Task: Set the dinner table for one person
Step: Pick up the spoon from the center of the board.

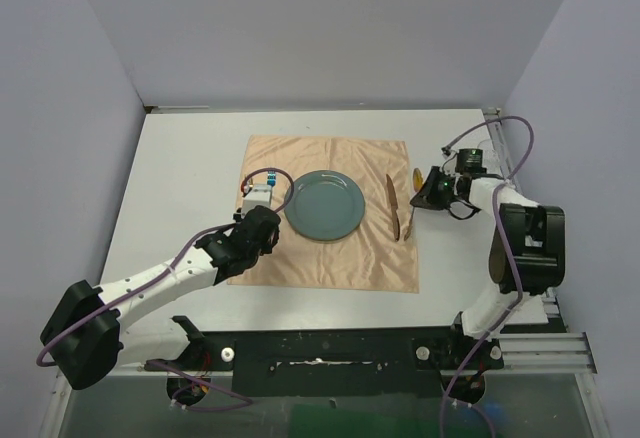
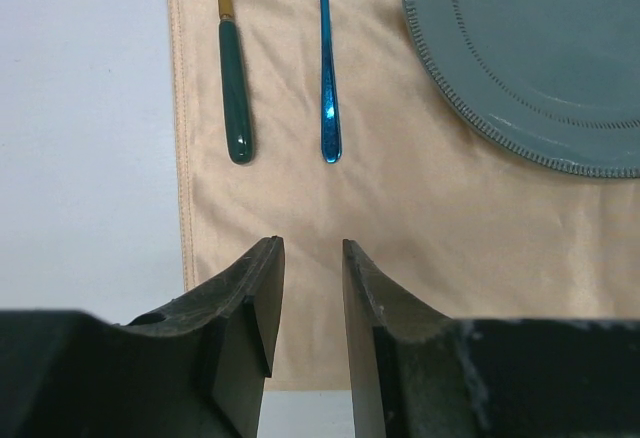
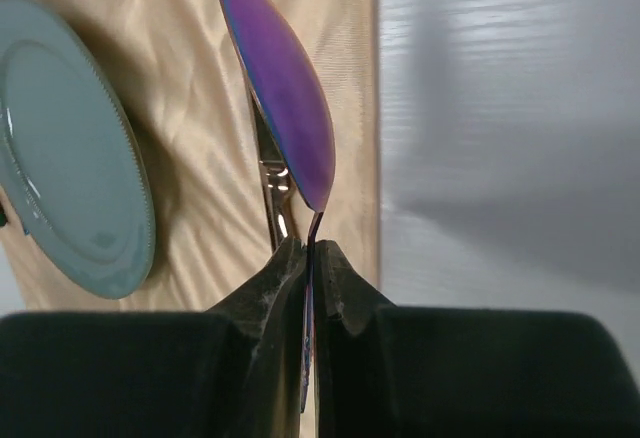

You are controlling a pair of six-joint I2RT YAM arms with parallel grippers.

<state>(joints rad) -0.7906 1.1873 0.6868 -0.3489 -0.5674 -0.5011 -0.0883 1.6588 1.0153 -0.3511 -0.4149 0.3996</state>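
Laying the spoon (image 3: 285, 88), pinched at its handle by the right fingers (image 3: 280, 288), calls for lowering it flat, parallel beside the knife (image 1: 392, 198); left fingers (image 2: 255, 298) hang slightly spread, empty.

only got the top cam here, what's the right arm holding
Observer: The right gripper has its jaws shut on the thin neck of an iridescent purple spoon.
Operator: left arm blocks my view, anything beside the plate there
Observer: Two utensils lie on the cloth left of the plate: a green-handled one and a blue one.
Operator: left jaws holding anything
Observer: No, the left gripper is open and empty.
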